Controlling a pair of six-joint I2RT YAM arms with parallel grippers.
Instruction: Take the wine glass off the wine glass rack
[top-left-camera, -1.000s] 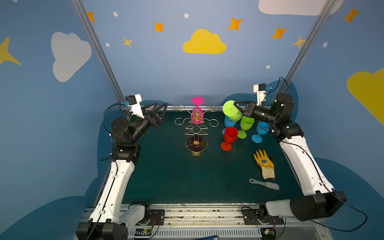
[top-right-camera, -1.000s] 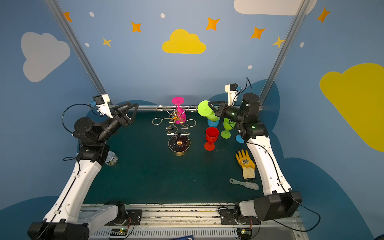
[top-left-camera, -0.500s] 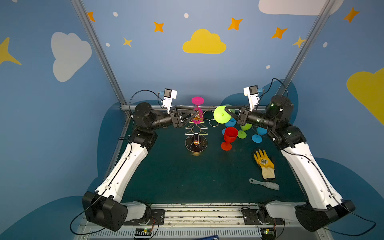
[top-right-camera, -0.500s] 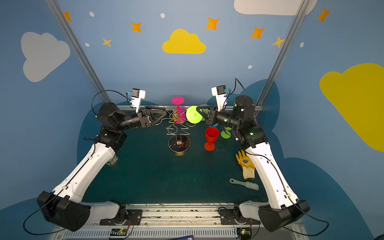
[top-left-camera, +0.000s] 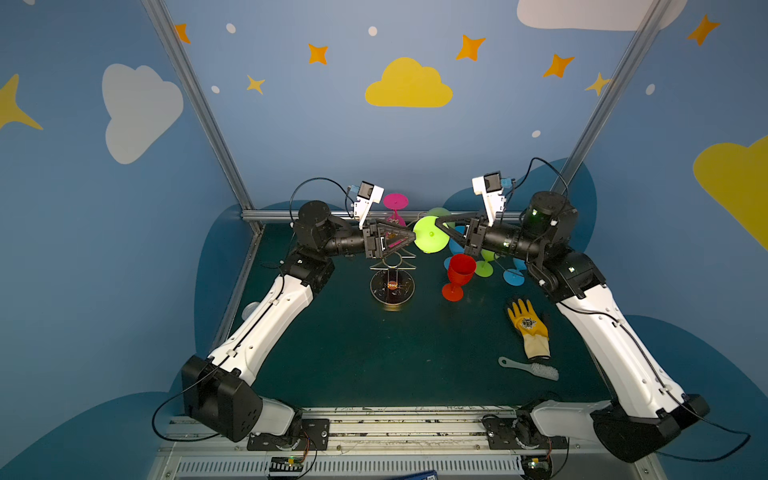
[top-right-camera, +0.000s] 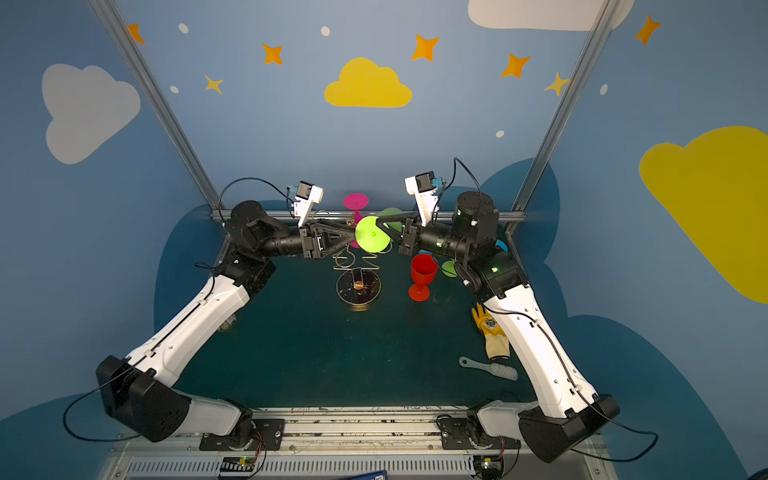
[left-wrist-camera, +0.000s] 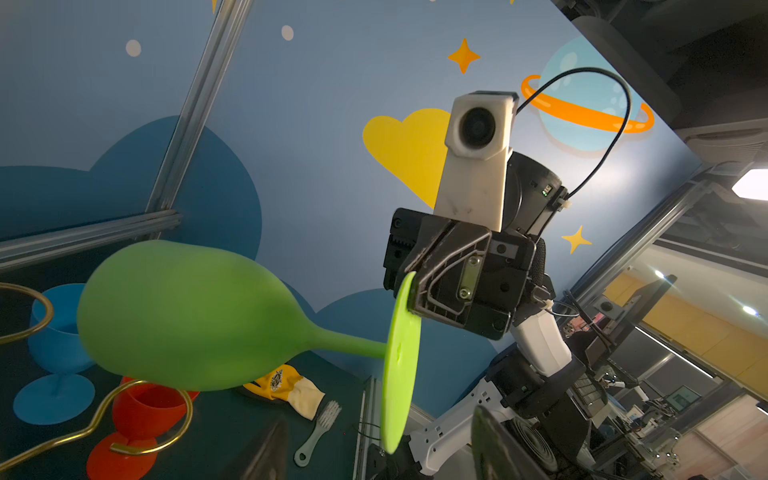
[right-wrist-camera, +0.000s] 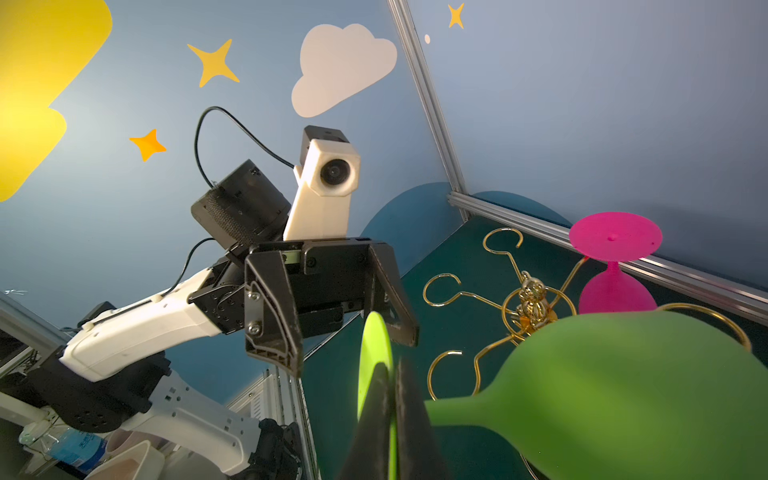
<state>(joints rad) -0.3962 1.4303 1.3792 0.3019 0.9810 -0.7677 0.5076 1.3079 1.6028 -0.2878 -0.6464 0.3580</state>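
Observation:
A lime green wine glass (left-wrist-camera: 187, 316) lies on its side in the air, close to the gold arms of the wine glass rack (right-wrist-camera: 528, 307). My right gripper (right-wrist-camera: 390, 419) is shut on the rim of its flat foot (top-left-camera: 430, 235). My left gripper (left-wrist-camera: 380, 451) is open, one finger on each side of that foot and neither touching it. In both top views the two grippers meet at the foot above the rack's dark round base (top-left-camera: 392, 286) (top-right-camera: 358, 286). A pink wine glass (top-left-camera: 395, 201) (right-wrist-camera: 615, 266) hangs upside down on the rack's far side.
A red glass (top-left-camera: 459, 274) stands right of the rack. Blue glasses (top-left-camera: 513, 274) and another green one (top-left-camera: 484, 268) stand behind it under my right arm. A yellow glove (top-left-camera: 528, 328) and a brush (top-left-camera: 530, 368) lie at the front right.
My left arm swung in from the far left until its gripper straddled the green glass's foot. My right arm carried the green glass leftward toward the rack.

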